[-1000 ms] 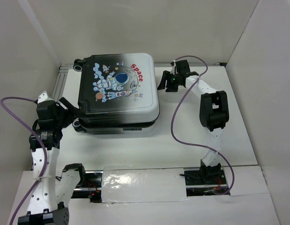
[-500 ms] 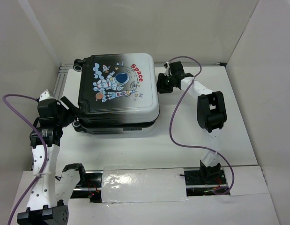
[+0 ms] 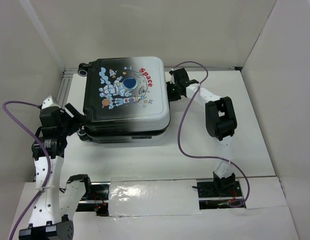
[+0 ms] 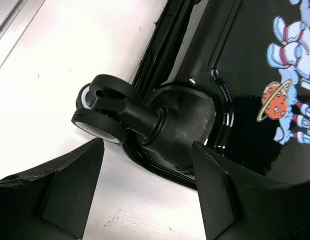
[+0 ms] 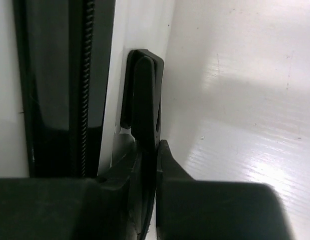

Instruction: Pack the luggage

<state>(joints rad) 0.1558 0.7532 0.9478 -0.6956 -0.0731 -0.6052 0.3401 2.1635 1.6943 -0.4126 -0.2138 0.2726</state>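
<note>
A white table (image 3: 144,157) is closed in by plain white walls (image 3: 144,30) at the back and at both sides, a silver metal rail (image 3: 63,85) runs along its far left edge, and a glossy taped patch (image 3: 155,197) covers the middle of its near edge.

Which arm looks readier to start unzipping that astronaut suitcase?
The right arm, probably. The right tool is shut on the carry handle beside the zip on the luggage, so it need only let go and reach over. The left tool stands open facing a wheel on the opposite side, gripping nothing.
</note>
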